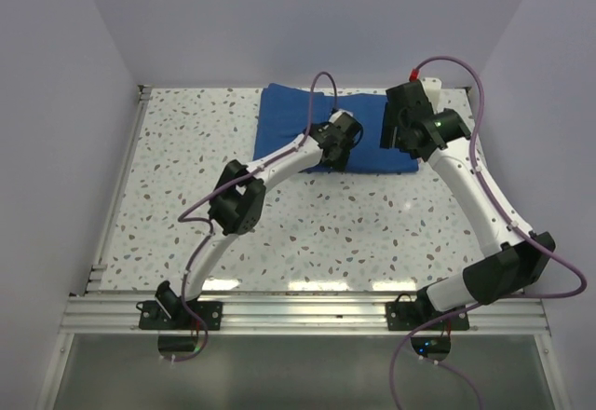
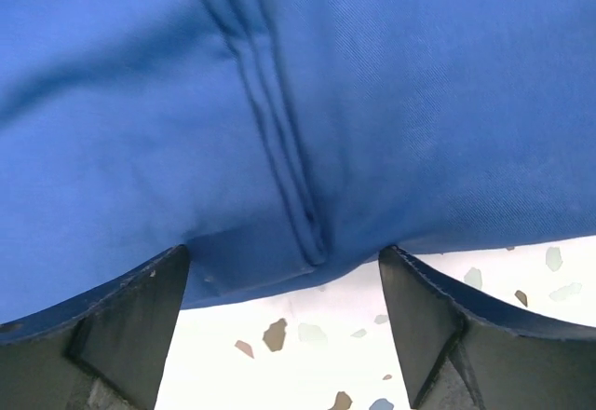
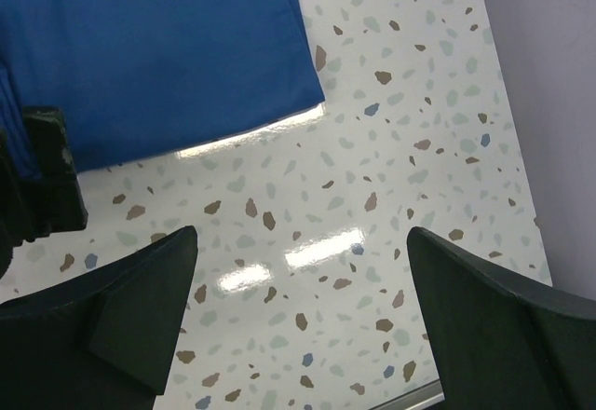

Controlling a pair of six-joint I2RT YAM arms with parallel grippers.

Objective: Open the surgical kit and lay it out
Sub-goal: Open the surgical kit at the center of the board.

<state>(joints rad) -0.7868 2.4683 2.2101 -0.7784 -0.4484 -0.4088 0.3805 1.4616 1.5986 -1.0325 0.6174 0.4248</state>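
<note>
Folded blue cloth point(image 1: 289, 121) lay at the far middle of the speckled table point(image 1: 354, 228), left gripper point(image 2: 284, 275) over its near edge, fingers wide apart, holding nothing, right gripper point(image 3: 303, 252) beside the cloth's corner above bare tabletop, likewise spread and empty.

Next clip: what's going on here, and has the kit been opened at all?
Not opened yet. The blue cloth wrap lies folded at the far side of the table, with none of its contents showing. The left gripper is at the wrap's near edge, jaws open on either side of a fold seam, gripping nothing. The right gripper hangs with jaws open over bare table beside the wrap's corner.
</note>
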